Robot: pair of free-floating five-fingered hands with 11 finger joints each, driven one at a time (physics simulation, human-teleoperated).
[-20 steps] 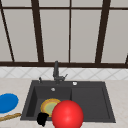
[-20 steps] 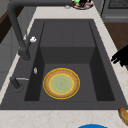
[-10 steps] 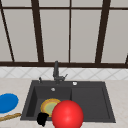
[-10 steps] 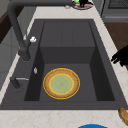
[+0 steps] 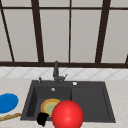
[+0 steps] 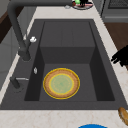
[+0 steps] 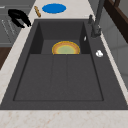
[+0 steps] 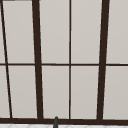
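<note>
One black hand (image 5: 42,119) hovers at the sink's (image 5: 105,86) front rim, beside the yellow plate (image 6: 61,83) lying flat in the basin. Whether its fingers are spread or curled, I cannot tell. The plate looks rigid, probably breakable and slippery; its raised rim offers the best hold.

A round yellow plate (image 6: 61,83) with an orange rim and greenish centre lies flat on the floor of the dark sink's (image 6: 100,82) left basin, near the back wall.
</note>
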